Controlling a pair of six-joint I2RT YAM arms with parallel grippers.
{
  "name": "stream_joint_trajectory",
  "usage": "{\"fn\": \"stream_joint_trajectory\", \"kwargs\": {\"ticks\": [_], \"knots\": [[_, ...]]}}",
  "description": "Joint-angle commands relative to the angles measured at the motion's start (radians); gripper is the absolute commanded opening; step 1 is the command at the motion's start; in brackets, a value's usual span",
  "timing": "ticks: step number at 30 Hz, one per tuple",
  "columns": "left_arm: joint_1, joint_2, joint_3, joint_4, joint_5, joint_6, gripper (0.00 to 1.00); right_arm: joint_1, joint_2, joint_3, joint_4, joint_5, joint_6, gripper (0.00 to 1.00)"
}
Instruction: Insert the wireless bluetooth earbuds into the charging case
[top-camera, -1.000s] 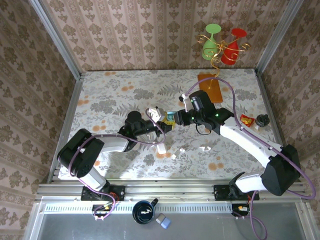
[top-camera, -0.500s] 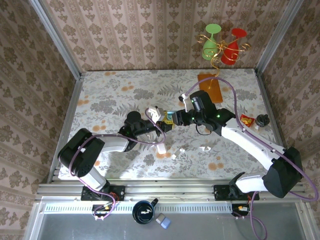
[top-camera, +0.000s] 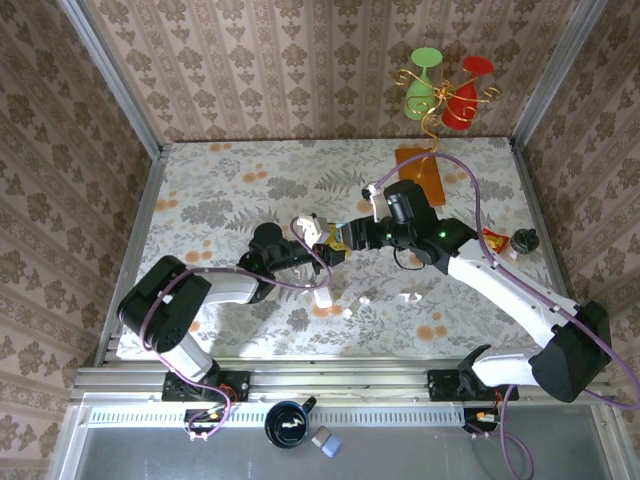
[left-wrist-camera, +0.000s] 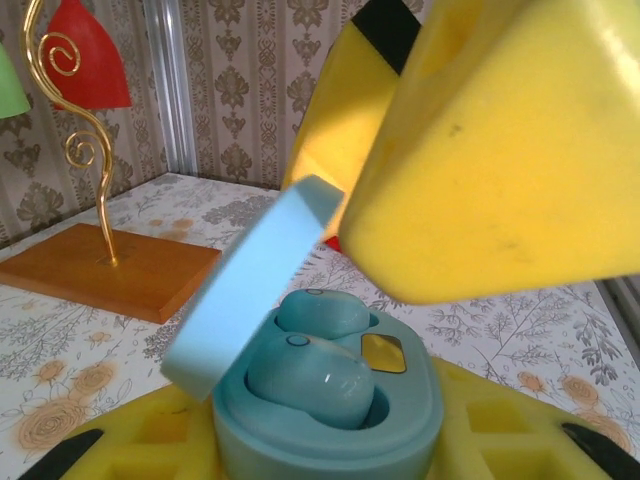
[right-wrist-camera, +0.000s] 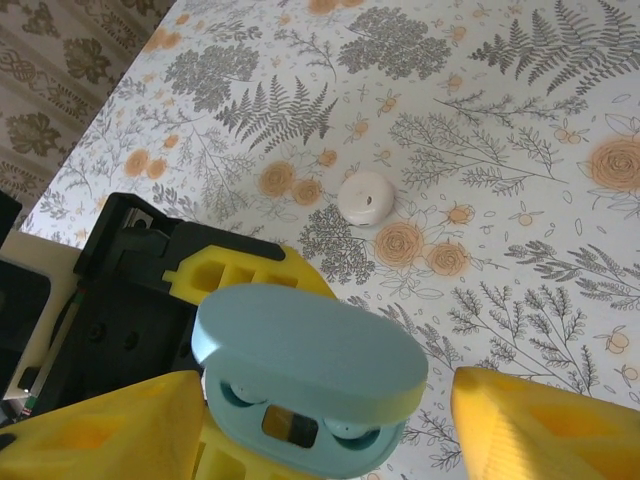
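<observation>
A teal charging case (right-wrist-camera: 310, 370) is seen low in the centre, with its lid partly raised and two earbuds (right-wrist-camera: 238, 398) seated inside. The yellow fingers (right-wrist-camera: 530, 425) of the right gripper (right-wrist-camera: 320, 445) are spread at its 8 and 4 o'clock. A white round case (right-wrist-camera: 365, 197) lies on the floral tablecloth (right-wrist-camera: 520, 150) at 12 o'clock, well apart.

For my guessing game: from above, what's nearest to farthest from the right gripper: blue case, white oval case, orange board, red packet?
1. Light blue plastic charging case: between its jaws.
2. White oval plastic case: near side.
3. Orange wooden board: back.
4. Red packet: far right.
</observation>
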Motion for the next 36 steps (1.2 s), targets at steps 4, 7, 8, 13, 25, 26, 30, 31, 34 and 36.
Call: {"fn": "stream_joint_trajectory", "kwargs": {"ticks": [4, 7, 8, 13, 25, 26, 30, 31, 34, 36], "knots": [[0.005, 0.016, -0.005, 0.059, 0.044, -0.020, 0.16, -0.010, -0.014, 0.035, 0.044, 0.012, 0.013, 0.71], [0.005, 0.016, -0.005, 0.060, 0.039, -0.024, 0.16, -0.013, -0.021, 0.031, 0.054, -0.001, 0.013, 0.74], [0.004, 0.015, -0.005, 0.060, 0.039, -0.024, 0.16, -0.014, -0.024, 0.028, 0.059, -0.004, 0.015, 0.74], [0.005, 0.018, -0.001, 0.061, 0.028, -0.033, 0.16, -0.025, -0.047, 0.003, 0.096, -0.053, 0.036, 0.81], [0.020, 0.009, -0.001, 0.182, 0.016, -0.132, 0.16, -0.184, -0.106, -0.176, 0.313, -0.331, 0.421, 0.85], [0.022, 0.000, -0.001, 0.181, 0.003, -0.136, 0.16, -0.203, -0.111, -0.208, 0.373, -0.376, 0.478, 0.85], [0.032, -0.013, 0.015, 0.182, -0.004, -0.152, 0.16, -0.235, -0.088, -0.315, 0.627, -0.556, 0.641, 0.83], [0.033, -0.011, 0.021, 0.182, -0.004, -0.153, 0.16, -0.237, -0.079, -0.335, 0.693, -0.583, 0.681, 0.82], [0.032, -0.005, 0.036, 0.182, -0.003, -0.158, 0.16, -0.236, -0.052, -0.378, 0.874, -0.631, 0.795, 0.81], [0.031, -0.005, 0.041, 0.182, 0.005, -0.151, 0.16, -0.237, -0.026, -0.394, 0.976, -0.648, 0.872, 0.80]]}}
